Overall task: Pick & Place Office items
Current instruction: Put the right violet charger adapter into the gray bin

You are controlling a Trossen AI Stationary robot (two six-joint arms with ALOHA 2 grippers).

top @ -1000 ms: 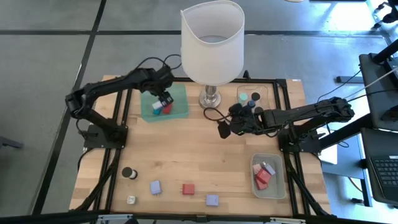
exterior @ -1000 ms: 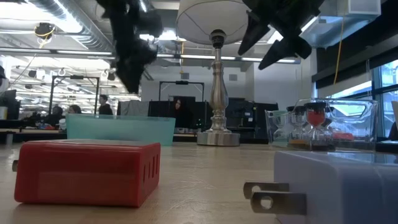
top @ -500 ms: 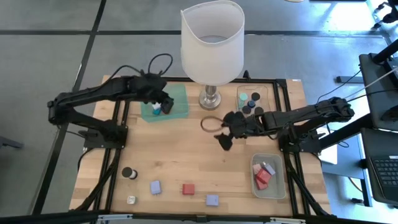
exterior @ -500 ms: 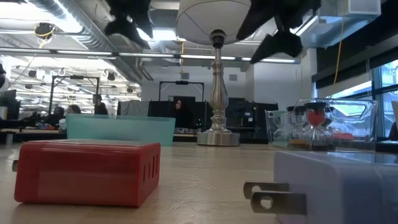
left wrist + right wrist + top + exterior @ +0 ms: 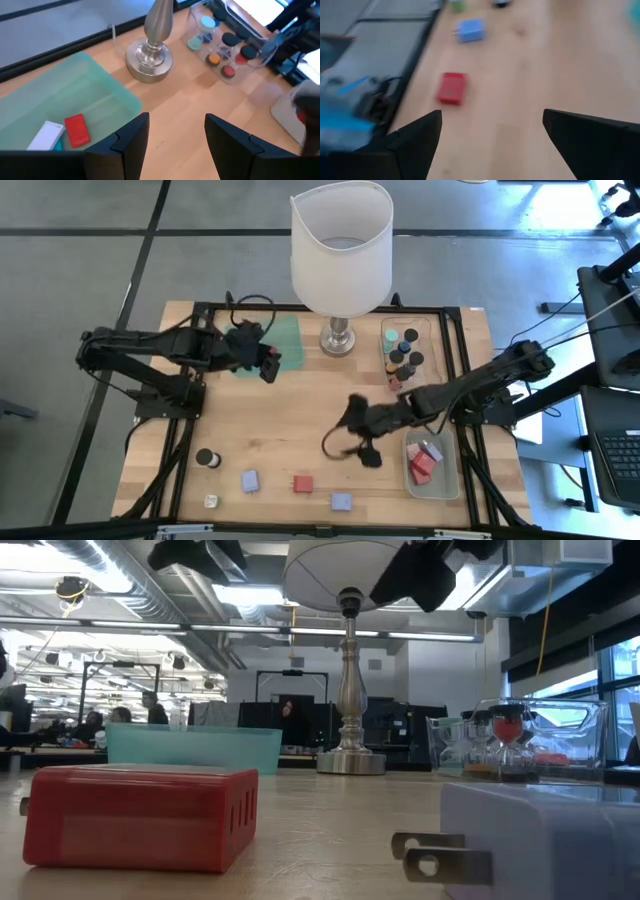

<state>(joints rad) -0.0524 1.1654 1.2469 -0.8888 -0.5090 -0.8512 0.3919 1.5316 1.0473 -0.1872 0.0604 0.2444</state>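
Trays come first. Green tray (image 5: 75,105) stands at the far left part of the desk (image 5: 300,420), beside the lamp (image 5: 340,250); the left wrist view shows in it a red block (image 5: 76,130) and a white block (image 5: 46,136) side by side, with a bit of teal just under the white one. Clear tray (image 5: 404,345) right of the lamp base holds short cylinders: a teal one (image 5: 206,22), dark-capped ones (image 5: 230,38), and red and orange caps. Second clear tray (image 5: 432,465) at the near right holds red and pink blocks (image 5: 424,464).

Loose items lie along the near edge of the desk: a dark-capped cylinder (image 5: 207,457), a white piece (image 5: 211,501), a lavender block (image 5: 250,480), a red plug block (image 5: 302,483) and another lavender block (image 5: 342,501).

Left end effector (image 5: 268,363) hovers just beside the green tray, on its side toward the desk's middle, fingers (image 5: 131,137) spread apart and holding nothing. Right end effector (image 5: 364,450) is over the desk left of the second clear tray, its fingers (image 5: 415,136) wide apart and empty; its wrist view looks toward the red plug block.
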